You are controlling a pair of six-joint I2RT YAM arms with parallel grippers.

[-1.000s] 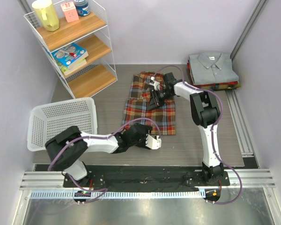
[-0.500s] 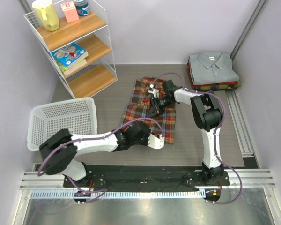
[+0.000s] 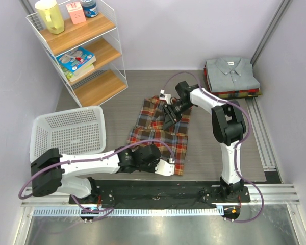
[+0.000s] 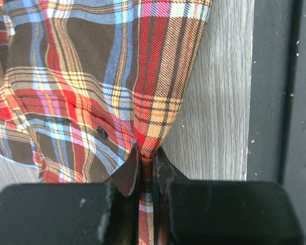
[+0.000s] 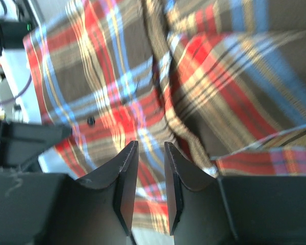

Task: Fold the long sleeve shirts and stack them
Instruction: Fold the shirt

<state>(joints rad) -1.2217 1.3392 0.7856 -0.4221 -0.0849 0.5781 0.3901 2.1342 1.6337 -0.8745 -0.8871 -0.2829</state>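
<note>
Change: left fingers [image 3: 172, 165] were spread a second ago, now pressed together, pinching the near-right hem corner of the plaid shirt [image 3: 158, 130]; the left wrist view shows cloth bunched between the tips. The shirt has slid toward the near edge of the counter [image 3: 117, 102], with its hem now almost at the black base strip. Right fingers [image 3: 168, 118] sit over the far half of the shirt, slightly parted with a narrow gap; the cloth seems to lie behind them, not gripped. Likely meaning: the shirt is being dragged and straightened for folding. It is still rumpled, with no clean fold yet, so the task looks to be at an early stage for this piece. The shirt lies mid-counter, nearer the near edge. The folded stack [image 3: 232, 87], grey shirt [image 3: 230, 72] on top, is at the far right corner, well apart. White basket [image 3: 66, 133] is at the left edge, close to the left arm; shelf rack [image 3: 84, 48] is at the far left corner. Nothing lies between shirt and stack except the right arm itself. Risk: the near hem could run off onto the base strip.
</note>
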